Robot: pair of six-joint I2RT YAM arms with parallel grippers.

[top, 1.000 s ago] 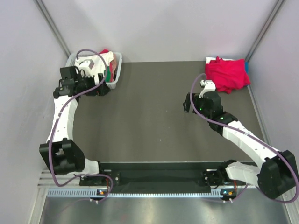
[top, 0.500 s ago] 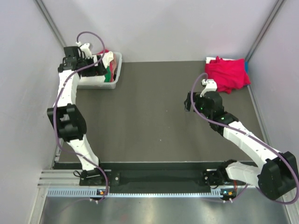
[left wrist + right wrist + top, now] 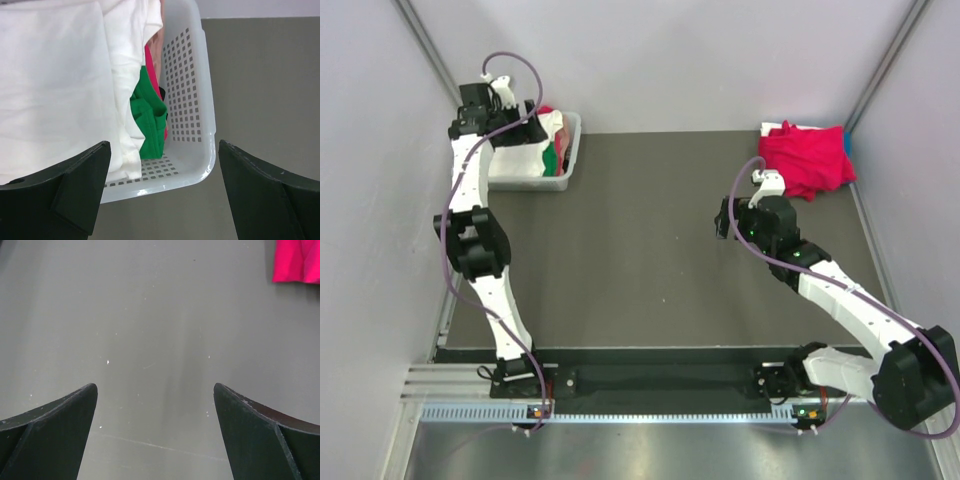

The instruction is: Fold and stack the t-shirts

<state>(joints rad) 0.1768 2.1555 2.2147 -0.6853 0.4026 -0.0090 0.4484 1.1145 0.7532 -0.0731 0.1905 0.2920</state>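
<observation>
My left gripper [image 3: 163,150] hangs spread over the basket [image 3: 192,100] in the surface's [image 3: 640,250] far-left corner: one white t-shirt [image 3: 55,85], one green t-shirt [image 3: 147,120] and one red t-shirt [image 3: 151,62] inside. My right gripper [image 3: 155,387] is spread too; a crimson t-shirt pile [image 3: 807,158] lies in the far-right corner.

**A:** Item 1?
**B:** White plastic basket [image 3: 192,100], its walls and floor pierced with square holes. It sits directly below the left gripper [image 3: 162,150], with a rounded corner straight beneath it.
**A:** Item 2?
**B:** Dark grey table [image 3: 160,315], flecked with pale specks, lying under the right gripper [image 3: 155,387].
**A:** Item 3?
**B:** Small blue object [image 3: 847,147], beyond the right gripper and to its right, at the table's far corner. It is mostly hidden, so its kind is not discernible.
</observation>
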